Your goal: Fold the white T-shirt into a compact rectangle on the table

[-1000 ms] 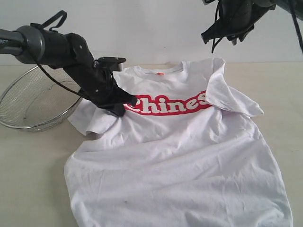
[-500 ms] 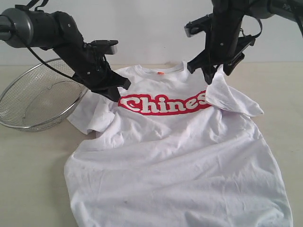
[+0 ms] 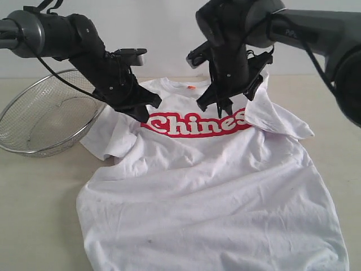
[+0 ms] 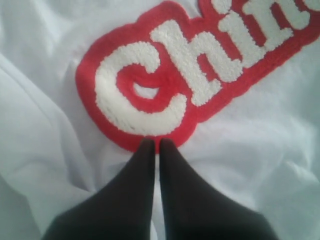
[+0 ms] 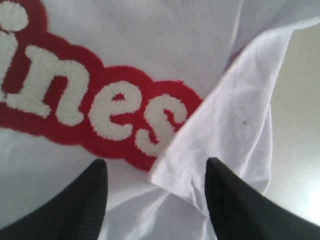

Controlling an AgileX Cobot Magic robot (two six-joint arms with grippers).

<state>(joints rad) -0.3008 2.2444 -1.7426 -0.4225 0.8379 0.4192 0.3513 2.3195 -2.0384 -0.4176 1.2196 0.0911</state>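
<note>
Across the counter (image 3: 34, 226) the white T-shirt (image 3: 214, 203) is lying face up, collar away from me and hem toward me, spreading flat so its sides can be folded inward; the wire basket (image 3: 39, 121) is sitting just beside its left shoulder. On the right arm's side the sleeve (image 3: 276, 116) is lying folded over the chest and covering the end of the red lettering (image 3: 197, 124), while the other sleeve (image 3: 107, 141) is bunching outward, not yet folded. My right hand (image 5: 157, 167) is hovering spread and pinching nothing, its fingers straddling the folded sleeve's corner; I'm judging it placed to check that fold. My left hand (image 4: 152, 144) is pressed together, empty, pointing at the letter C (image 4: 135, 95). A second ago the right hand was hanging high at the far corner and the left was covering the C; now the right is sitting low over the lettering and the left is still right by the C.
</note>
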